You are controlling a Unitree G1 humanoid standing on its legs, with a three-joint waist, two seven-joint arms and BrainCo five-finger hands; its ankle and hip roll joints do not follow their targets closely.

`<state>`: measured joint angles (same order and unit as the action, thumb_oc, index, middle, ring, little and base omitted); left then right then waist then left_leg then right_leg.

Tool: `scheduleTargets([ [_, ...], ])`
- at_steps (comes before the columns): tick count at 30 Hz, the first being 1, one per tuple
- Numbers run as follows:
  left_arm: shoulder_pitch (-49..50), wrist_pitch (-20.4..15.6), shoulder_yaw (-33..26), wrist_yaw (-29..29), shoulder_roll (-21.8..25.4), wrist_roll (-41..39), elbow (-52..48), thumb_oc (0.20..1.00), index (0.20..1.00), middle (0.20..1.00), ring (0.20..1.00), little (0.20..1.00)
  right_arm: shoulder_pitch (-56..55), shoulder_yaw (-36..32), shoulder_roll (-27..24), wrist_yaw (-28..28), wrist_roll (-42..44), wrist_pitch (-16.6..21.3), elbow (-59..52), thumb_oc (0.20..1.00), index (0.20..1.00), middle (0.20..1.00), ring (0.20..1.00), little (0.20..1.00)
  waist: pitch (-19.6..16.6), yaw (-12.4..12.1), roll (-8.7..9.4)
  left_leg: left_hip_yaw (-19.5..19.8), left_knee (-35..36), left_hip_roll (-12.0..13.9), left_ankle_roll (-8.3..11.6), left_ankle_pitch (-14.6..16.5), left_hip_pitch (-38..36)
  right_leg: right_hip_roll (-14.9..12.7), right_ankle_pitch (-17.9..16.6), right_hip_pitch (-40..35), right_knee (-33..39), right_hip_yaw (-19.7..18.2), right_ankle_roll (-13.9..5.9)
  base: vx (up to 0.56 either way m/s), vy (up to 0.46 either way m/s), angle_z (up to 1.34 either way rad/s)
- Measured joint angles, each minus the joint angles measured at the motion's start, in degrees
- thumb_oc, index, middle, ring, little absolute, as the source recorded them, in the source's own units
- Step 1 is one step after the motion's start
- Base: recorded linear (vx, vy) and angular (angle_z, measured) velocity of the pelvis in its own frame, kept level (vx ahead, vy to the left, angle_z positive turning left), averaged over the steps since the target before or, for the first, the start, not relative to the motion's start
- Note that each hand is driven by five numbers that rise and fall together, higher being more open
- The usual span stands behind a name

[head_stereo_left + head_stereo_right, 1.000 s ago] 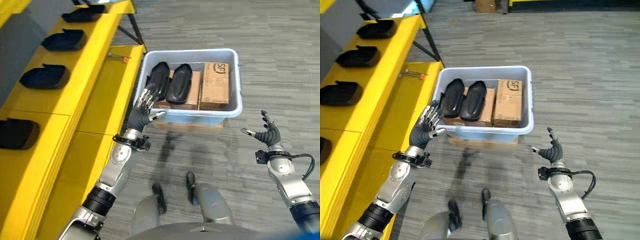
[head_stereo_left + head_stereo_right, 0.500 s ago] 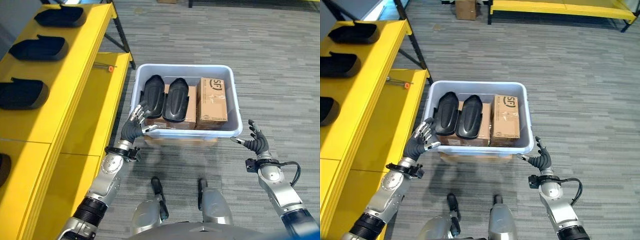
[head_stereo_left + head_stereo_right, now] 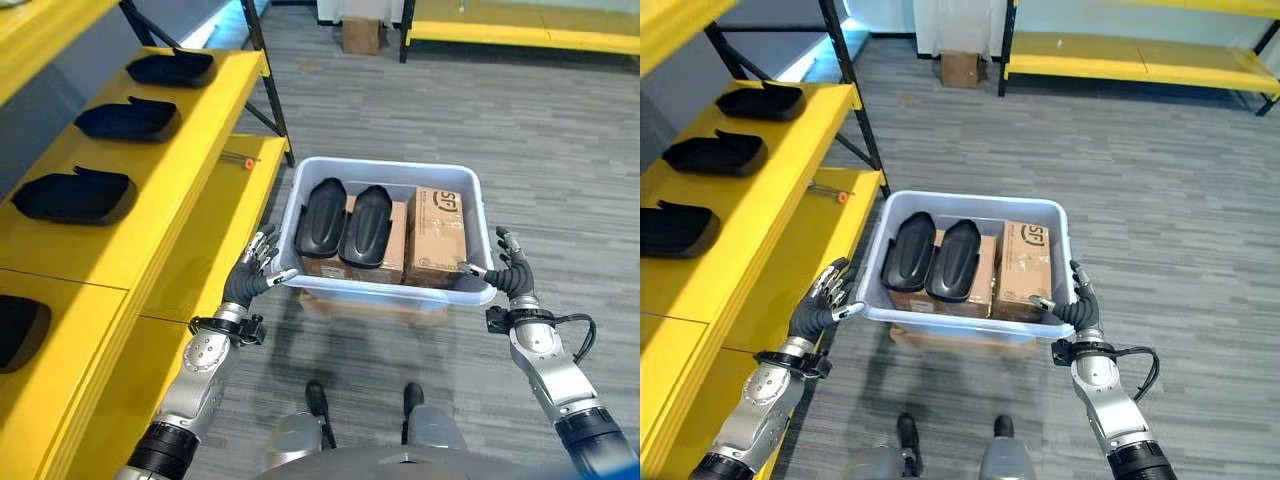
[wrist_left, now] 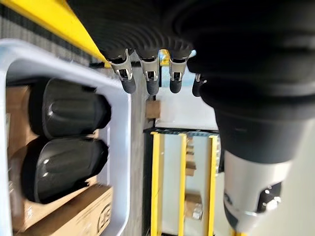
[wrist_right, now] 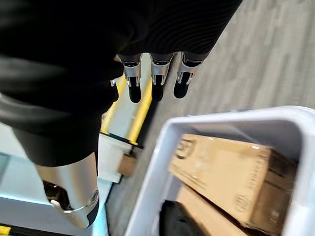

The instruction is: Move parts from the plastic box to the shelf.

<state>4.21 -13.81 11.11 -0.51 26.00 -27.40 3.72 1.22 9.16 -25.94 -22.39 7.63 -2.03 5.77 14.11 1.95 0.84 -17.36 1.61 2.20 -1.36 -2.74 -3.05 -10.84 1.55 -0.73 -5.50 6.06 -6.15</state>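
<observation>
A pale blue plastic box (image 3: pixel 385 165) stands on the floor with two black moulded parts (image 3: pixel 322 215) (image 3: pixel 365 222) lying side by side on cardboard cartons (image 3: pixel 437 235). My left hand (image 3: pixel 250 280) is open at the box's near left corner, fingers straight, its thumb by the rim. At the near right corner my right hand (image 3: pixel 512 278) is open too, its thumb against the rim. In the left wrist view the fingers (image 4: pixel 147 81) stand straight beside the box wall (image 4: pixel 120 147). The right wrist view has straight fingers (image 5: pixel 155 83) above the rim (image 5: pixel 162 162).
A yellow shelf (image 3: pixel 190 180) runs along the left, with several black parts (image 3: pixel 127 118) (image 3: pixel 72 195) (image 3: pixel 170 68) on its upper level. A small orange-tipped tool (image 3: pixel 245 160) lies on its lower level. Another yellow rack (image 3: pixel 520 30) and a carton (image 3: pixel 360 33) stand far back.
The camera has moved and the whole picture has shifted. Both hands now stand close to the box's near corners; the right hand has come up to the rim.
</observation>
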Motion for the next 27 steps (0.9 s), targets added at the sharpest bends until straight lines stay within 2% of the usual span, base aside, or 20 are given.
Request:
scheduleTargets([
  [1,0.18,0.05,0.14,-0.60,0.01,0.01,0.07,1.000,1.000,1.000,1.000,1.000,0.53,0.66,0.18,-0.58,0.00,0.03,0.02,1.000,1.000,1.000,1.000,1.000,-0.68,0.02,0.21,-0.17,0.32,-0.18,-0.06,0.04,-0.05,-0.37,0.02,0.23,-0.65,0.06,-0.02,0.09,0.271,-0.17],
  [4,1.45,0.47,0.37,-1.56,0.05,0.01,0.09,1.000,1.000,1.000,1.000,1.000,1.95,1.92,1.87,-2.15,0.00,0.23,0.70,1.000,1.000,1.000,1.000,1.000,-0.68,-1.60,0.93,-2.74,-0.33,-0.87,-1.10,1.45,-1.88,-1.15,-1.85,2.51,-5.49,5.04,-0.56,0.08,0.232,-0.72],
  [5,2.61,1.00,1.13,-1.53,0.08,0.01,0.10,1.000,1.000,1.000,1.000,1.000,4.42,3.82,2.59,-2.36,0.02,0.52,2.84,1.000,1.000,1.000,1.000,1.000,-0.59,-3.18,0.68,-6.52,-0.36,0.05,-1.23,2.42,-3.37,-1.61,-4.98,6.60,-10.38,11.05,-0.87,0.05,0.097,-1.58],
  [6,2.99,1.23,1.67,-1.55,0.06,0.02,0.10,1.000,1.000,1.000,1.000,1.000,6.10,5.01,2.57,-2.37,0.02,0.55,3.60,1.000,1.000,1.000,1.000,1.000,-0.35,-3.51,0.18,-8.64,-0.67,1.45,-1.40,3.52,-3.69,-2.56,-7.05,7.26,-10.57,15.17,-1.89,0.11,0.002,-1.48],
  [7,3.03,1.29,2.08,-1.55,-0.04,0.02,0.13,1.000,1.000,1.000,1.000,1.000,6.13,5.08,2.49,-2.38,0.03,0.69,3.60,1.000,1.000,1.000,1.000,1.000,-0.37,-2.87,0.33,-9.21,-0.56,1.20,-1.25,3.62,-3.90,-3.30,-6.72,7.18,-10.77,17.83,-2.69,0.11,-0.031,-0.70],
  [8,2.91,1.27,2.35,-1.56,-0.64,0.01,0.12,1.000,1.000,1.000,1.000,1.000,5.90,4.92,2.03,-2.45,0.06,0.68,3.55,1.000,1.000,1.000,1.000,1.000,-0.29,-1.82,0.44,-9.09,-0.19,0.96,-0.92,3.40,-3.86,-2.80,-6.04,7.48,-11.19,18.89,-2.26,0.17,-0.056,-0.14],
  [9,2.41,1.10,2.35,-1.48,-1.18,-0.02,0.34,1.000,1.000,1.000,1.000,1.000,5.13,4.95,0.63,-2.46,0.07,0.70,2.33,1.000,1.000,1.000,1.000,1.000,-0.68,-1.15,0.47,-7.80,0.30,1.60,-0.22,2.90,-1.92,0.54,-2.91,8.59,-11.63,15.05,-4.04,0.14,-0.028,0.17],
  [10,1.53,1.06,3.07,-1.53,-0.90,-0.01,1.02,1.000,1.000,1.000,1.000,1.000,4.53,4.10,0.47,-2.49,0.07,0.78,1.84,1.000,1.000,1.000,1.000,1.000,-0.64,0.16,0.74,-5.43,0.58,1.57,-0.16,2.87,-0.66,4.23,-1.41,8.56,-9.20,11.79,-5.10,0.22,-0.072,0.37],
  [11,0.64,0.98,3.74,-1.49,-1.12,-0.01,2.71,1.000,1.000,1.000,1.000,1.000,4.10,3.57,0.11,-2.45,0.07,0.77,1.65,1.000,1.000,1.000,1.000,1.000,-0.69,0.94,0.94,-4.80,1.59,1.27,0.01,2.76,0.09,6.20,-0.34,7.78,-6.00,10.97,-3.61,0.20,-0.091,0.55],
  [12,-0.26,0.88,4.81,-1.56,-0.81,0.00,4.31,1.000,1.000,1.000,1.000,1.000,3.14,2.64,0.37,-2.43,0.07,0.75,1.21,1.000,1.000,1.000,1.000,1.000,-0.92,1.99,3.08,-4.41,1.30,-0.90,0.18,3.24,0.79,6.21,1.32,5.68,-1.02,8.22,-4.52,0.14,-0.156,0.58],
  [13,-1.27,0.73,5.53,-1.62,-1.64,0.06,6.50,1.000,1.000,1.000,1.000,1.000,3.54,1.95,-0.10,-2.41,0.10,0.68,1.81,1.000,1.000,1.000,1.000,1.000,0.35,2.93,2.89,-3.98,-1.21,-1.48,-0.82,2.68,1.78,5.44,-1.58,4.43,-0.41,8.02,-0.66,0.09,-0.149,0.41],
  [14,-0.44,0.73,6.42,-1.63,-2.44,0.07,7.23,1.000,1.000,1.000,1.000,1.000,3.01,1.25,-0.10,-2.41,0.14,0.34,2.42,1.000,1.000,1.000,1.000,1.000,0.91,3.37,1.18,-3.93,-1.38,-1.62,-1.47,2.43,1.79,5.33,-1.29,4.40,-1.49,7.60,-0.73,0.07,-0.143,0.28],
  [15,0.34,0.59,7.43,-1.74,-2.42,0.06,6.53,1.000,1.000,1.000,1.000,1.000,0.89,0.64,-0.37,-2.41,0.15,0.38,1.97,1.000,1.000,1.000,1.000,1.000,0.83,3.70,-0.19,-3.68,-0.61,-2.00,-1.12,2.30,1.99,5.37,-1.01,4.61,-1.32,7.16,-0.38,0.20,-0.081,0.19],
  [18,1.10,0.31,7.50,-1.85,-2.41,0.02,4.69,1.000,1.000,1.000,1.000,1.000,-1.21,0.59,-0.36,-2.35,0.15,0.23,3.11,1.000,1.000,1.000,1.000,1.000,1.08,3.59,-1.95,-2.71,0.68,-2.42,-0.79,2.04,1.48,5.48,-1.64,3.76,0.63,7.68,0.18,0.17,-0.126,0.19],
  [19,1.28,-0.01,7.56,-1.85,-2.43,0.03,4.22,1.000,1.000,1.000,1.000,1.000,-1.27,0.64,-0.36,-2.35,0.14,0.24,3.10,1.000,1.000,1.000,1.000,1.000,0.93,3.57,-2.31,-2.30,0.81,-2.42,-0.72,1.98,1.08,5.76,-1.81,3.05,1.33,7.49,0.37,0.21,-0.167,0.15],
  [20,1.28,-0.73,8.09,-1.60,-2.56,-0.02,4.17,1.000,1.000,1.000,1.000,1.000,-1.14,0.70,-0.36,-2.29,0.05,0.32,2.81,1.000,1.000,1.000,1.000,1.000,0.69,3.53,-2.64,-2.30,1.15,-2.33,-0.22,1.57,0.57,5.94,-1.62,3.04,1.29,7.92,1.72,0.21,-0.101,0.13],
  [22,1.41,-0.67,9.22,-1.60,-2.64,-0.01,4.15,1.000,1.000,1.000,1.000,1.000,-1.24,0.75,-0.37,-2.29,0.07,0.32,2.80,1.000,1.000,1.000,1.000,1.000,0.14,3.67,-3.05,-1.29,2.32,-2.10,-0.42,1.11,-0.37,6.75,-1.63,1.22,2.69,8.69,3.01,0.15,-0.102,0.15],
  [24,1.15,-0.67,9.87,-1.61,-2.68,-0.04,3.25,1.000,1.000,1.000,1.000,1.000,-0.82,0.79,-0.44,-2.31,0.07,0.33,2.80,1.000,1.000,1.000,1.000,1.000,-0.10,3.82,-3.11,-1.05,2.36,-1.77,-1.39,0.33,-0.36,7.18,-1.49,0.94,3.05,9.20,3.86,0.07,-0.098,0.12],
  [27,0.57,-0.66,10.64,-1.66,-2.66,-0.01,1.62,1.000,1.000,1.000,1.000,1.000,-0.44,1.61,-0.44,-2.56,0.07,0.33,2.89,1.000,1.000,1.000,1.000,1.000,-0.12,3.68,-3.15,-0.89,2.23,-1.27,-1.39,0.30,-0.34,7.70,-1.08,0.54,3.44,9.60,4.65,0.07,-0.126,0.06],
])
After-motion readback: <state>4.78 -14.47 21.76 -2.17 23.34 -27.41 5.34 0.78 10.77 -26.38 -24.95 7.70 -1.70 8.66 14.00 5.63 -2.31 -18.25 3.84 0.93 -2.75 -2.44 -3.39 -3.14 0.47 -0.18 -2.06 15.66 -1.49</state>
